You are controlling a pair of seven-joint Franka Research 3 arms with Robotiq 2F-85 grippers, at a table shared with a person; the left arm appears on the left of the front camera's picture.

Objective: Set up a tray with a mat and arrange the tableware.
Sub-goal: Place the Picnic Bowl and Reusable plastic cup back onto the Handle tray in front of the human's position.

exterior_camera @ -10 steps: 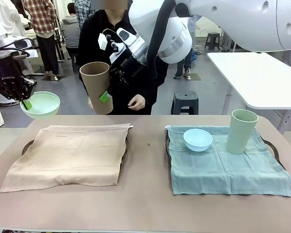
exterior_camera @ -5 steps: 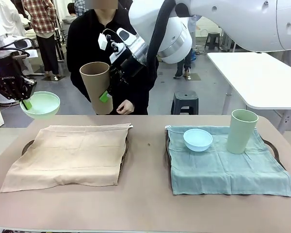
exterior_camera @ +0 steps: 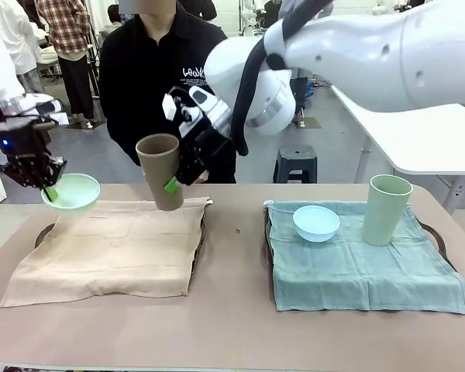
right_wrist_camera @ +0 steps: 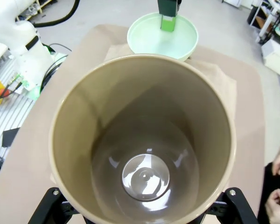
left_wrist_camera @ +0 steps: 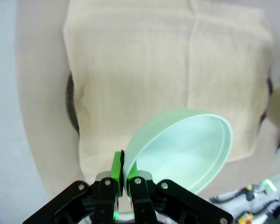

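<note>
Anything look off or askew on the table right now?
Only the tan mat: it lies skewed and rumpled, spilling past its tray. The brown cup hangs tilted in the right tool, nothing spilled. The teal mat side looks tidy.

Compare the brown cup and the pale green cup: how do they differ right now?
The brown cup is gripped by the right gripper and tilted over the beige mat; the pale green cup stands upright and free on the blue-green mat. The brown cup is at the left tray, the pale green cup at the right. Both are tall, tapered and matte.
</note>
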